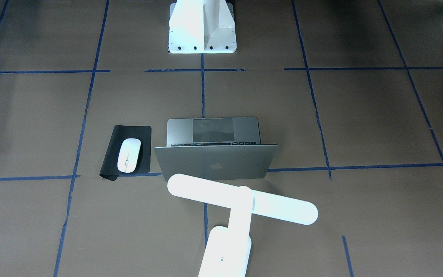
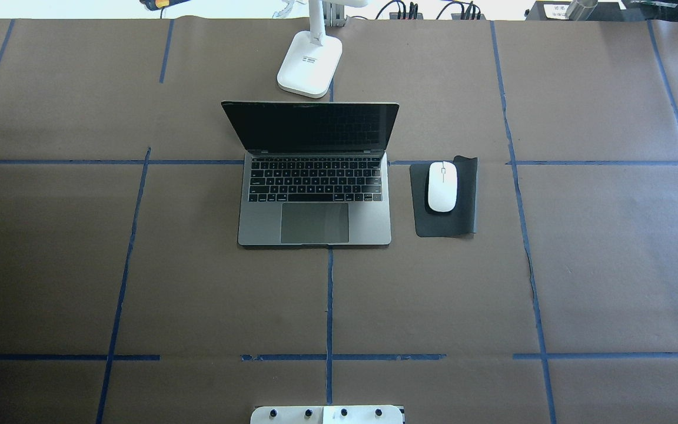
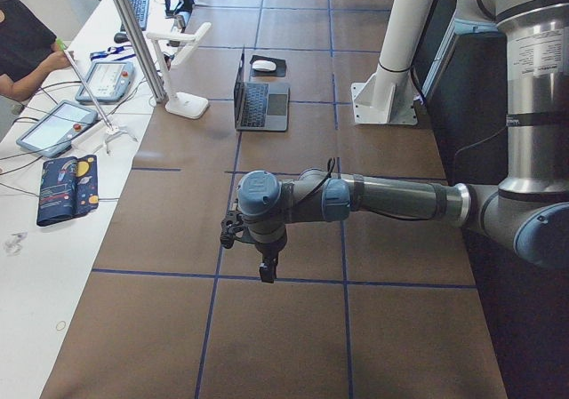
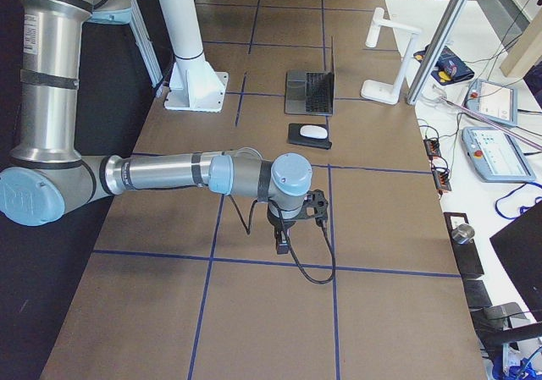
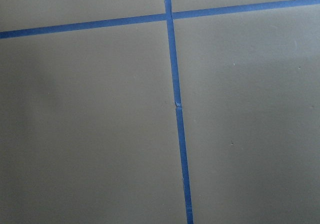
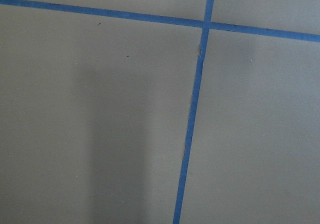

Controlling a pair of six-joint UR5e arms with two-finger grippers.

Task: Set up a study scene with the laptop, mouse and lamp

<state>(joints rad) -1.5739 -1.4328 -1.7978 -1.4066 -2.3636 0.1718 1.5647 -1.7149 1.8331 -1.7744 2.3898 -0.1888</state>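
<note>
table [image 2: 598, 265] | laptop [image 2: 314, 200], mouse [image 2: 442, 186], lamp [image 2: 309, 69] well apart from left tool [image 3: 267, 271], right tool [image 4: 282, 243] | open/closed: cannot tell

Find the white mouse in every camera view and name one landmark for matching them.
Front-facing: mouse left of centre, on the black pad.
Overhead: mouse right of centre, right of the laptop.
Exterior left: mouse far up the table, top centre.
Exterior right: mouse upper middle, nearer than the laptop.
Left wrist: not in it.
Right wrist: not in it.
Shared landmark: the black pad beneath it, beside the open laptop.
</note>
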